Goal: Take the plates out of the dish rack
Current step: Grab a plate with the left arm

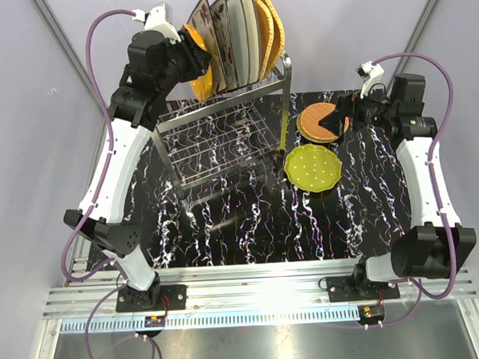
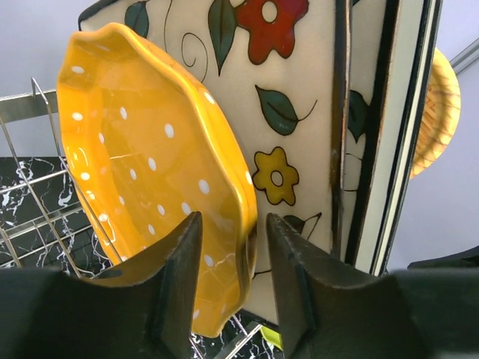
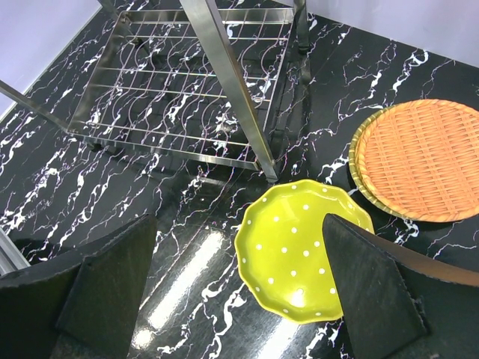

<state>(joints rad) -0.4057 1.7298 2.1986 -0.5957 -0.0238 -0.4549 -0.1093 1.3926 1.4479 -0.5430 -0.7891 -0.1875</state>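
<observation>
left claw (image 2: 233, 221) straddles the rim of an orange white-dotted scalloped plate (image 2: 150, 172) in the steel wire dish rack (image 1: 221, 140), jaws apart. next: pinch, lift clear. right claw (image 3: 239, 224) gapes empty.

Left pincer (image 1: 192, 63) at orange plate (image 1: 203, 85)

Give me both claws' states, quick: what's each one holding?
Left claw: astride the rim of the orange dotted plate; not clamped yet.
Right claw: open, holding nothing.
</observation>
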